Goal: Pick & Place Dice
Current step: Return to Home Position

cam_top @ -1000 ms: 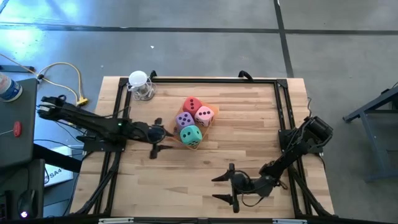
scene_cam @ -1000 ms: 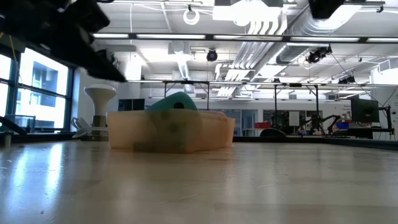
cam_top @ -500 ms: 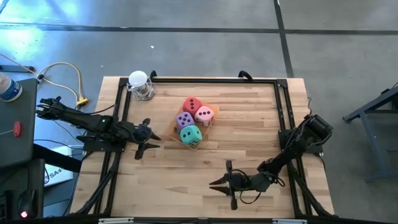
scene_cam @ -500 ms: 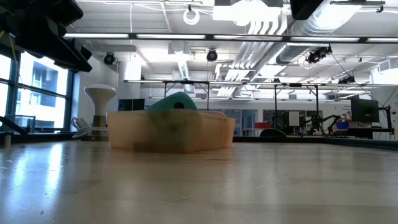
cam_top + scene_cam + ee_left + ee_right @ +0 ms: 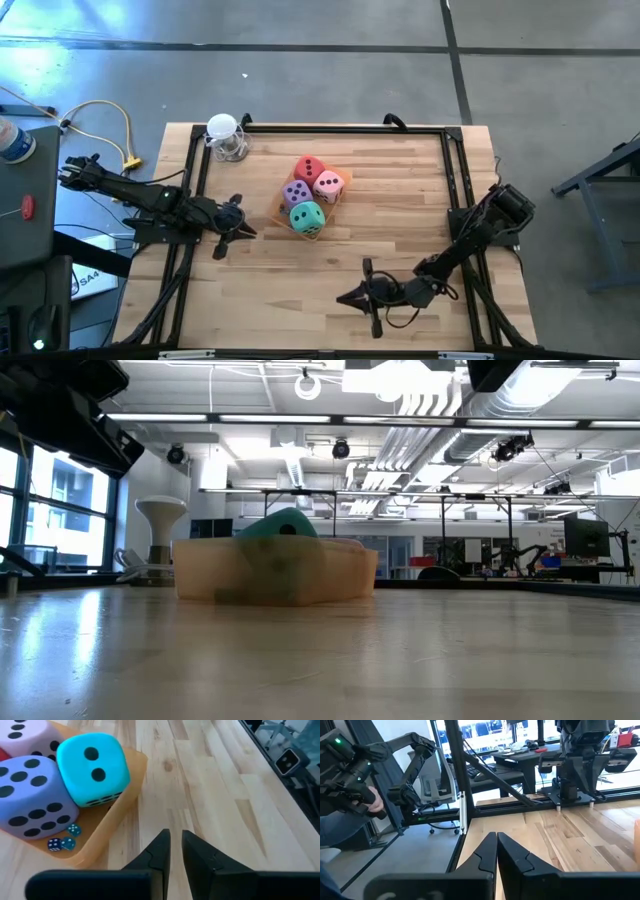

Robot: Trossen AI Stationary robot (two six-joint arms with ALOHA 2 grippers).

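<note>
Dice sat just ahead of the left gripper [image 5: 174, 837], whose two dark, hard-edged fingers were drawn in with only a thin slit between them and held nothing. That gripper hovered above the pale, straight-grained wooden table [image 5: 400, 200], near its left side, pointing toward the tray [image 5: 120, 815]. The tray was translucent orange with a low wall and rounded corners, and it lay skewed to the table's edges, slightly left of centre.

Inside it, four soft, matte, foam-like cubes with rounded edges and dark pips were packed two by two, touching. The teal die [image 5: 92, 767] stood nearest the left gripper with a two-pip face toward the wrist camera. The purple die [image 5: 30, 795] sat against it, showing six pips. The pink die [image 5: 30, 735] lay behind them, and the red die [image 5: 309, 169] occupied the far corner. Being cubes, they had no long axis, and their faces sat at angles to the tray's walls. Three tiny blue dice [image 5: 62, 842], glossy and speckled with white pips, rested on the tray floor beside the purple die.

The right gripper [image 5: 496, 837] was raised over the front of the table, well apart from the tray, its fingers pressed together and empty. Past the table's edge, that wrist view showed a person's hand [image 5: 372, 806] on a dark jointed arm.
</note>
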